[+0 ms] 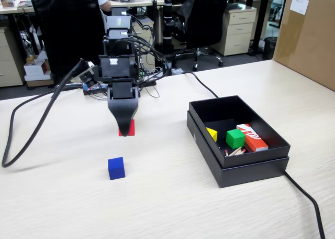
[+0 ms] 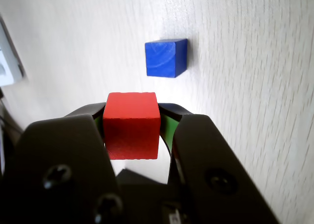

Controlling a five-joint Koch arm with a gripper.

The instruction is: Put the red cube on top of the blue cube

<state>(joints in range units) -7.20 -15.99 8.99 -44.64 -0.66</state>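
Note:
The red cube [image 2: 131, 130] sits between my gripper's [image 2: 132, 111] two jaws, which are shut on its left and right sides. In the fixed view only a sliver of the red cube [image 1: 130, 128] shows behind the black gripper [image 1: 125, 130], which points down at the table. I cannot tell whether the cube touches the table. The blue cube [image 1: 116, 167] stands alone on the table, nearer the camera than the gripper and a little to its left. In the wrist view the blue cube [image 2: 166, 58] lies just ahead of the red one, slightly to the right.
An open black box [image 1: 209, 144] to the right holds a green cube [image 1: 235, 138], a yellow piece [image 1: 211, 134] and an orange-red box [image 1: 252, 137]. A cardboard carton [image 1: 309, 34] stands at the back right. Black cables [image 1: 31, 129] trail left and front right.

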